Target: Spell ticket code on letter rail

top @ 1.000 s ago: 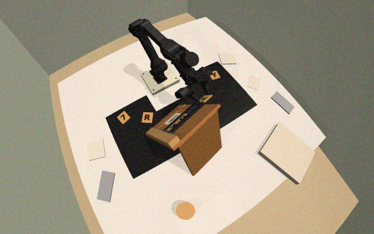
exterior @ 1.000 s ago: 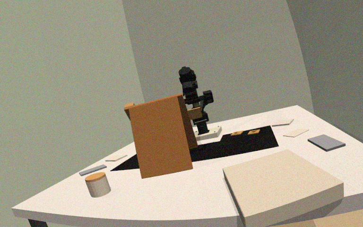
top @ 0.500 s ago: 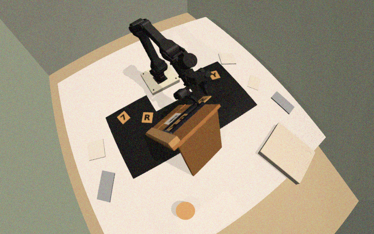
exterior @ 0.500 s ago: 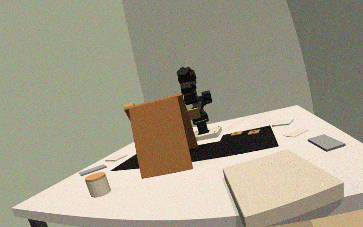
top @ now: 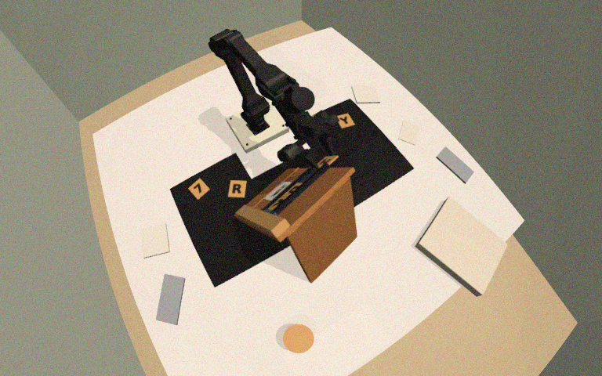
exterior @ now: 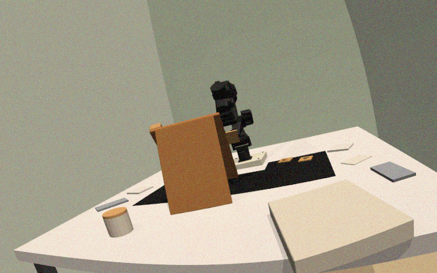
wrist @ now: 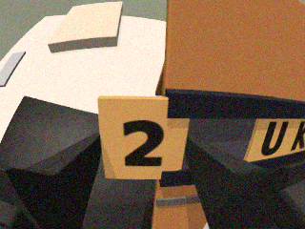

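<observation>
My gripper [top: 320, 163] [wrist: 143, 140] is shut on the tile marked 2 [wrist: 111, 138] [exterior: 232, 137], at the rail's open end. In the wrist view the tile is upright. Its right part lies behind the lips of the dark rail [wrist: 214, 105] [top: 316, 178]; its left part sticks out. Tiles U [wrist: 259, 148] and K [wrist: 296, 131] sit farther along the rail, with a gap between them and the 2. The tiles 7 [top: 198, 189], R [top: 237, 189] and Y [top: 346, 120] lie on the black mat [top: 382, 155]. The ticket [top: 278, 190] is on the board; its print is unreadable.
The sloped wooden board [top: 328, 222] [exterior: 193, 167] stands on the mat, with a block [top: 262, 222] at its far end. A thick beige slab [top: 462, 244] [exterior: 338, 218], a lidded jar [top: 298, 338] [exterior: 118, 223], grey slabs [top: 171, 299] [top: 455, 164] and thin pale squares [top: 154, 240] [top: 366, 94] lie around.
</observation>
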`<act>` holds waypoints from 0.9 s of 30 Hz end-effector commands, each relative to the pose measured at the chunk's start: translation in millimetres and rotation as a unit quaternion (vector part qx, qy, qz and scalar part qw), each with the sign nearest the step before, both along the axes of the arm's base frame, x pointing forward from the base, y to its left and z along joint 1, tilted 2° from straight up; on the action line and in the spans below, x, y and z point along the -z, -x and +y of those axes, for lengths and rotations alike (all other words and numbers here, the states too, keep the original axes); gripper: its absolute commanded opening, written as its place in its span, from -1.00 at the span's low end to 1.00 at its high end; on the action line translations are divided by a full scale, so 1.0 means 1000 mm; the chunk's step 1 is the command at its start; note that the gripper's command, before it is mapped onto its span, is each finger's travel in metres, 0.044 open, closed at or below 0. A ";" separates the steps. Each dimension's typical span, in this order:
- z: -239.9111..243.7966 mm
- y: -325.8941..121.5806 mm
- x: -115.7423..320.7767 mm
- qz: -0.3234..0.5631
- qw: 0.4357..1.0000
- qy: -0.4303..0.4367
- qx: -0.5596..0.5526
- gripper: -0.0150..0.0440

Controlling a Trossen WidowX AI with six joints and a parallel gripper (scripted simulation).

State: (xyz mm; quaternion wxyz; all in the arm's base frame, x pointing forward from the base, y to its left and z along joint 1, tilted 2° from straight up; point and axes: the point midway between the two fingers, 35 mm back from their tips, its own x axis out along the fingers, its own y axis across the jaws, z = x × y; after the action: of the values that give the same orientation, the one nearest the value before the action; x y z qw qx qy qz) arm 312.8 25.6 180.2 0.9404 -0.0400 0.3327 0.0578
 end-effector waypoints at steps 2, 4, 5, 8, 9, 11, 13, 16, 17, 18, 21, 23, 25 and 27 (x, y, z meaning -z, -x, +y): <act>-0.002 0.000 0.000 0.001 1.000 0.001 -0.004 -0.49; -0.003 0.000 0.000 0.001 1.000 0.001 -0.004 -0.49; -0.003 0.000 0.000 0.001 1.000 0.001 -0.004 -0.49; -0.005 -0.001 0.000 0.001 1.000 0.001 -0.004 -0.49; -0.005 -0.001 0.000 0.001 1.000 0.001 -0.004 -0.49; -0.006 -0.001 0.000 0.001 1.000 0.001 -0.004 -0.49; -0.007 -0.001 0.000 0.001 1.000 0.001 -0.004 -0.49; -0.009 -0.001 0.000 0.001 1.000 0.001 -0.004 -0.49; -0.009 -0.001 0.000 0.001 1.000 0.001 -0.004 -0.49; -0.010 -0.001 0.000 0.001 1.000 0.001 -0.004 -0.49; -0.011 -0.001 0.000 0.001 1.000 0.001 -0.004 -0.49; -0.012 -0.002 0.000 0.001 1.000 0.001 -0.004 -0.49; -0.013 -0.002 0.000 0.001 1.000 0.001 -0.004 -0.49; -0.014 -0.002 0.000 0.001 1.000 0.001 -0.004 -0.49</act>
State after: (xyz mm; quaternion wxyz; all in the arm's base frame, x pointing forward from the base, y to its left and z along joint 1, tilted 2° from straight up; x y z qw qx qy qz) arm 314.6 12.4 180.5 0.9405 -0.0408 0.3325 0.0575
